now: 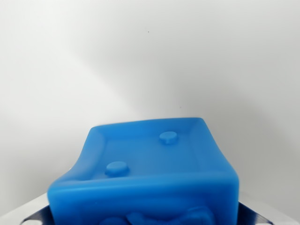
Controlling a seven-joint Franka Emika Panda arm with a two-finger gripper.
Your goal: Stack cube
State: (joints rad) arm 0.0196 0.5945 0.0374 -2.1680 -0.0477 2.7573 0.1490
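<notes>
Filling your wrist view's lower half, the blue cube shows two raised studs. You cannot tell the jaws' state.

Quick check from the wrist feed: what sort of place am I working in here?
Hard to say; probably a plain lab or test bench. All that shows is a blue cube with raised studs, very close to the camera, and a bare white surface behind it. No furniture or room is visible.

Backdrop: plain white, matte, fills the upper frame. Cannot tell wall from tabletop; no seam or edge shows. Light soft and diffuse, brightest in a broad diagonal band from upper centre toward lower left, greyer at the corners. One tiny dark speck near top centre.
</notes>
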